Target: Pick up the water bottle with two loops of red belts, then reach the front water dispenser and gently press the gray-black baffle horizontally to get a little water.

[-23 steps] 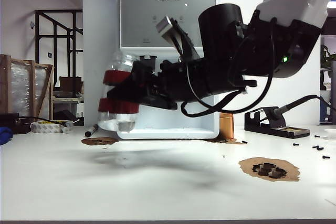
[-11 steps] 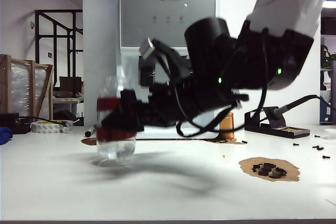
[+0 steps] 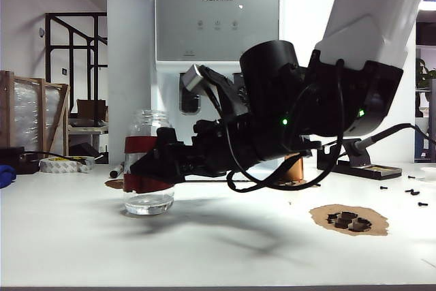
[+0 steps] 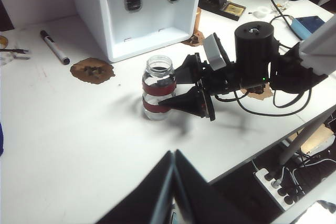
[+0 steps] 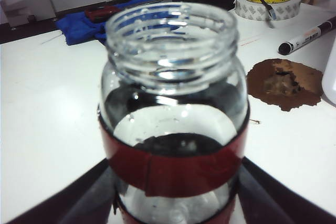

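I read "AUX" on the gray upper panel of the water dispenser [image 3: 216, 18], with a few small characters beside it too fine to make out. From my right wrist, the yellow inner ring of the tape roll [image 5: 268, 3] reads "Brand Tape". The marker pen [image 5: 306, 36] carries print I cannot read.

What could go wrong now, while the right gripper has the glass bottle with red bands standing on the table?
1. The water bottle is open-mouthed with some water inside; if the right gripper tilts it, water may spill on the table.
2. Smooth glass may slip from the fingers.
3. The water dispenser stands close behind; a swing could knock the bottle against it.
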`<move>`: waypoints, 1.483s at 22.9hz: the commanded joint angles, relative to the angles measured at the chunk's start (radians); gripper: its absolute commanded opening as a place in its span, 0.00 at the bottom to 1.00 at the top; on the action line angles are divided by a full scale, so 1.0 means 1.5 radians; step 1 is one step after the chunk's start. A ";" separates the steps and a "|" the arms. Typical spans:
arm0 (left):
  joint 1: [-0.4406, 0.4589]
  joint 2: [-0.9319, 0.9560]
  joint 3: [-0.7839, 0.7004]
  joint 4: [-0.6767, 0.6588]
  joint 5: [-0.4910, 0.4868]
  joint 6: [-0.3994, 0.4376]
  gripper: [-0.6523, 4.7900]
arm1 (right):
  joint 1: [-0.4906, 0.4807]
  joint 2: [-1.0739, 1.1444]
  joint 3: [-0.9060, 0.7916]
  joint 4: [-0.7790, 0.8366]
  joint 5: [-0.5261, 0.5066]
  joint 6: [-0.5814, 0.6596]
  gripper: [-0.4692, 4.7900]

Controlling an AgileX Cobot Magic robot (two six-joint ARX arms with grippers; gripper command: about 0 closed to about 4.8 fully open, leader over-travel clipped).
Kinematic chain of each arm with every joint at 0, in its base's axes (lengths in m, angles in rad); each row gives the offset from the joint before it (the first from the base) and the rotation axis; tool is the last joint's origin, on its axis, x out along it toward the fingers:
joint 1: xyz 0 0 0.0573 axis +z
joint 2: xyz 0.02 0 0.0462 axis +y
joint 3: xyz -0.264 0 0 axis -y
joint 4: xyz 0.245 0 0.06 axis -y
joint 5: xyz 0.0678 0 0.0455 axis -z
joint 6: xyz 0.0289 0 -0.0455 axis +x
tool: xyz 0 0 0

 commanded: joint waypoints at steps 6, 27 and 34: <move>0.000 -0.025 0.003 -0.009 -0.002 -0.001 0.11 | 0.005 -0.014 0.000 -0.047 -0.044 0.029 0.71; 0.001 -0.045 0.002 -0.046 -0.014 -0.001 0.11 | 0.005 -0.095 -0.004 -0.181 -0.023 -0.008 1.00; 0.001 -0.083 0.001 -0.051 -0.099 -0.004 0.11 | 0.005 -0.146 -0.006 -0.312 0.009 -0.060 1.00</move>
